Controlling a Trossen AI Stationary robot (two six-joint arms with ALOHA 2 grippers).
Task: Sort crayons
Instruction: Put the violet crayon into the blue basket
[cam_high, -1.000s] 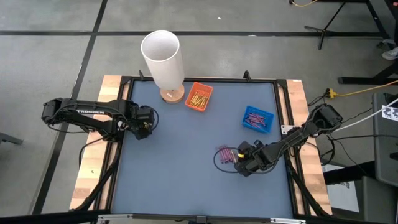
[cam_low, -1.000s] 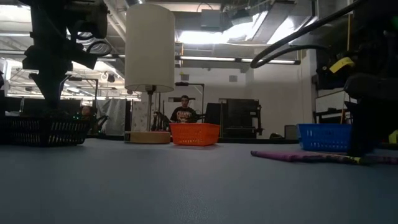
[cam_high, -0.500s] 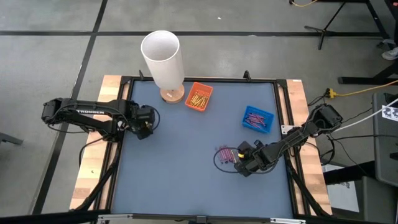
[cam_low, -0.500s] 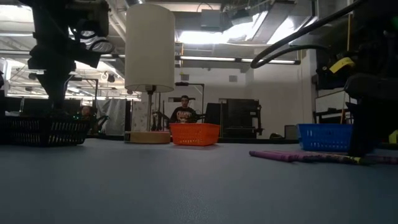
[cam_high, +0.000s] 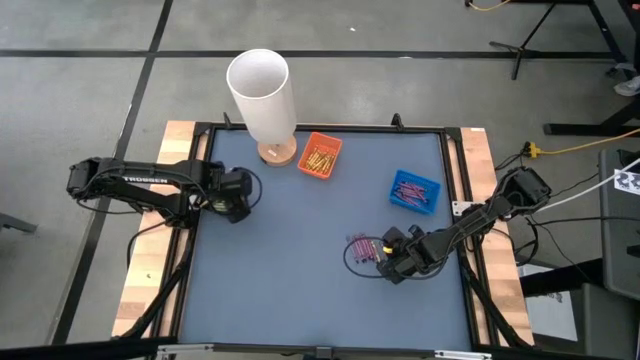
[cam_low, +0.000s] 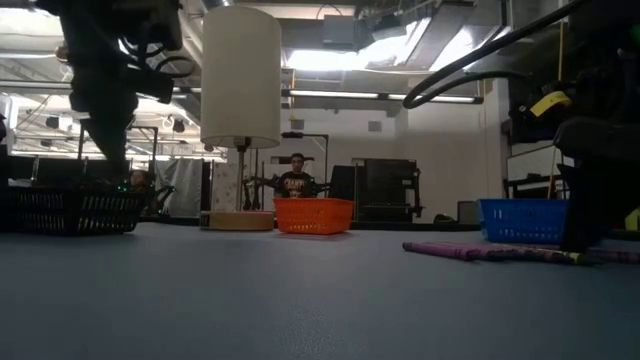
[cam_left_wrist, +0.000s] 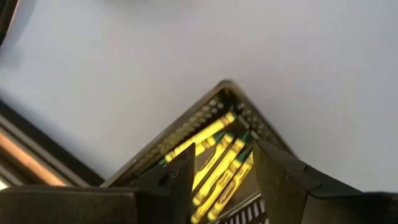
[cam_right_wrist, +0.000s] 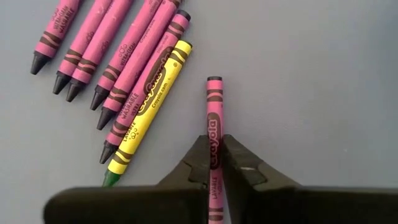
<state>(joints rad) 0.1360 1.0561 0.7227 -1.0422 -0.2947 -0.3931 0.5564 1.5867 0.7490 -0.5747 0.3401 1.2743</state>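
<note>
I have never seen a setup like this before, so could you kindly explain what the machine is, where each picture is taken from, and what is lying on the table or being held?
This is a table-top robot with two dark jointed arms, each ending in a two-finger gripper. One picture looks straight down, one looks level across the blue-grey table, and two come from cameras on the arms' wrists.

On the table stand a tall white cylinder on a wooden base, a small orange tray of yellow crayons and a small blue tray of purple crayons. A loose row of purple crayons with one yellow crayon lies near the right arm.

The right gripper is shut on a single purple crayon lying on the table. The left gripper is open above a dark mesh basket holding yellow crayons at the table's left edge.
</note>
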